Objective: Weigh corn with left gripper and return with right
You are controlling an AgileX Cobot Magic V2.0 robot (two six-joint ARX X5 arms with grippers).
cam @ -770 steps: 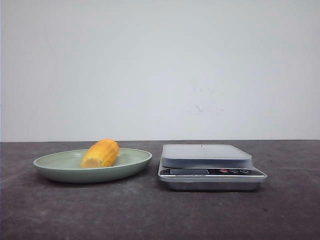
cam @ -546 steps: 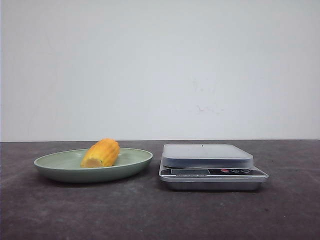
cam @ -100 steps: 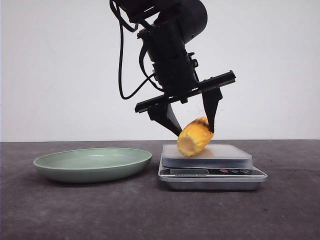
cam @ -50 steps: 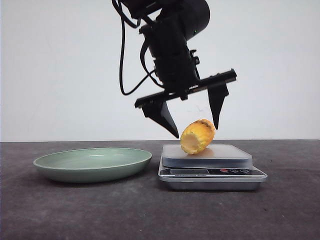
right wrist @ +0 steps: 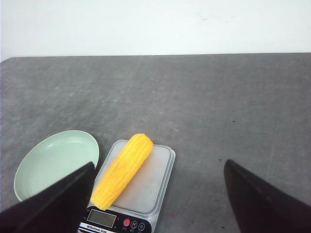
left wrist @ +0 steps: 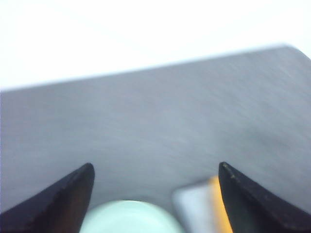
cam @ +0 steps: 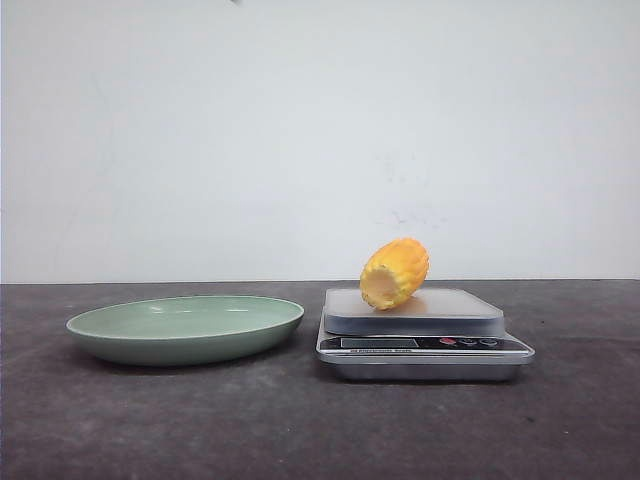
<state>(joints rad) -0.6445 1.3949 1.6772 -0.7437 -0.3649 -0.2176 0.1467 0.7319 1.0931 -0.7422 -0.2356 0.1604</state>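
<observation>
The corn (cam: 394, 273) lies on the scale (cam: 424, 335) in the front view, its pale cut end turned toward the camera and its far end tipped upward, with no claw touching it. The green plate (cam: 185, 327) beside the scale holds nothing. Judging from this, the weighing half looks done, and the return to the plate by the right arm is not yet begun. The cob is stubby, with ridged rows of yellow-orange kernels; the scale has a smooth grey platform over a shiny metal base with a display strip and small buttons; the plate is shallow, oval-looking and matte.

In the left wrist view, the left claw (left wrist: 155, 194) is spread wide and empty, high over the dark, grainy table (left wrist: 160, 121); the picture is blurred, showing only slivers of plate, scale and corn.

In the right wrist view, the right claw (right wrist: 158, 199) is also spread and empty, well above the scale. The corn lies diagonally across the platform toward the display.
</observation>
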